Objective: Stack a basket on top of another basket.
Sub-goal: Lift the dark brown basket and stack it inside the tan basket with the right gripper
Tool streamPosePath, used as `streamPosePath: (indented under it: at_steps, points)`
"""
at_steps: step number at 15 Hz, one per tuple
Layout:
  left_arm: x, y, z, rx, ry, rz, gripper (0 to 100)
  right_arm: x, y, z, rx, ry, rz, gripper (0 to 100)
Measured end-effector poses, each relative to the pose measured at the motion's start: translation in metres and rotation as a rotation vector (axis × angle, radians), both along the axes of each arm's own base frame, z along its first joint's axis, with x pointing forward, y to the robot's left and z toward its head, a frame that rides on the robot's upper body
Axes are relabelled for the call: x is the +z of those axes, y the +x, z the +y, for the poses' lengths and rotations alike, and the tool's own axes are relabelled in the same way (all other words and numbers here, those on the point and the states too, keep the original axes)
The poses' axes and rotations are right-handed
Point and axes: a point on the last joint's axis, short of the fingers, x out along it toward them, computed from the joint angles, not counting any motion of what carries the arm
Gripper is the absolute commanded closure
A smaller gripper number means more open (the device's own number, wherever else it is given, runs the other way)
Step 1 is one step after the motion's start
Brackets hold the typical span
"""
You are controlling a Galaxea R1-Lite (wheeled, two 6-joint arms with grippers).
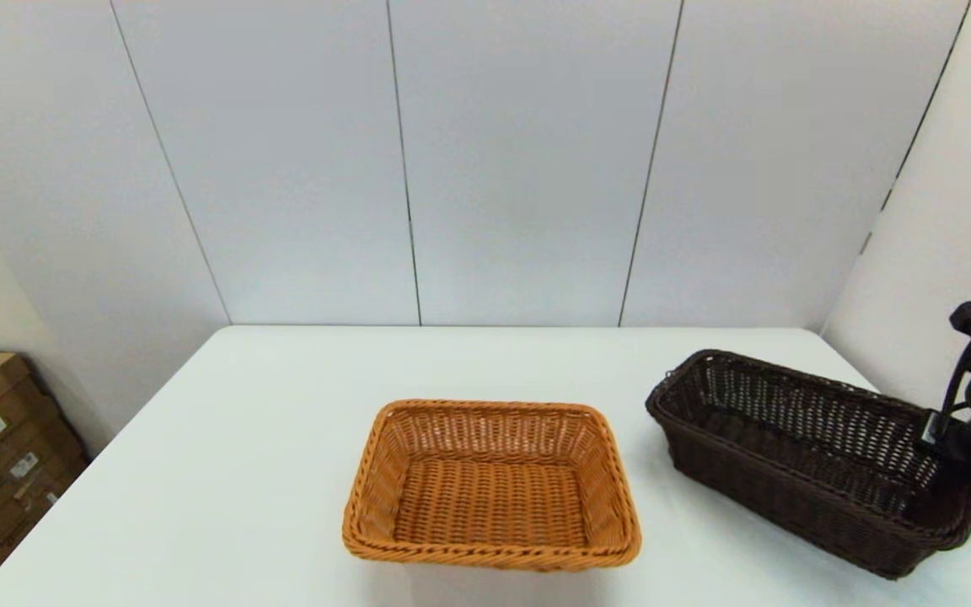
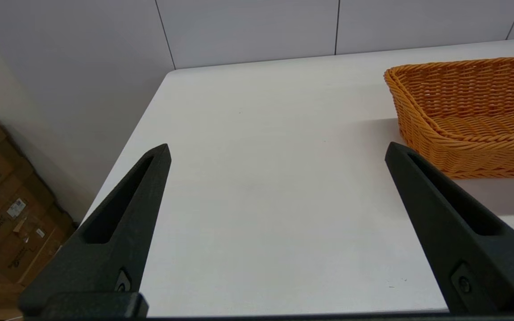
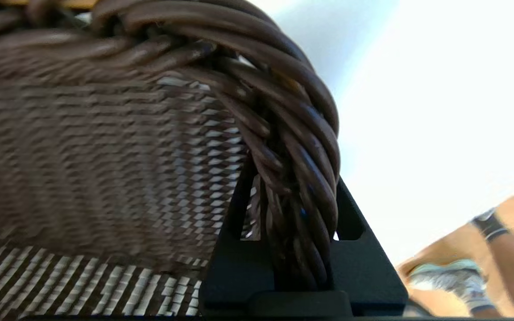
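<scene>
Here right gripper [image 3: 292,249] mostly hidden behind dark basket [image 1: 806,455] rim.

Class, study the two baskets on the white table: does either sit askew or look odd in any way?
Yes. The dark brown basket sits askew: its right end is tipped up off the table, because the right gripper is shut on its braided rim. The orange-tan basket rests flat and square. The left gripper is open, away from both baskets.
</scene>
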Motion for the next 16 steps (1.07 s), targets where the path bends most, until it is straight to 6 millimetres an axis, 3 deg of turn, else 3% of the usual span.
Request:
streamPosePath:
  at_steps: [4,11,14,16]
  points:
    - [0.0,0.0,0.0,0.0,0.0,0.0,0,0.032,-0.016,-0.008,-0.021,0.143,-0.065,100]
    - [0.0,0.0,0.0,0.0,0.0,0.0,0,0.064,-0.032,-0.013,-0.027,0.23,-0.219,100]
    - [0.0,0.0,0.0,0.0,0.0,0.0,0,0.084,-0.041,-0.008,0.038,0.318,-0.281,100]
    - [0.0,0.0,0.0,-0.001,0.0,0.0,0,0.098,-0.05,0.006,0.155,0.389,-0.299,100]
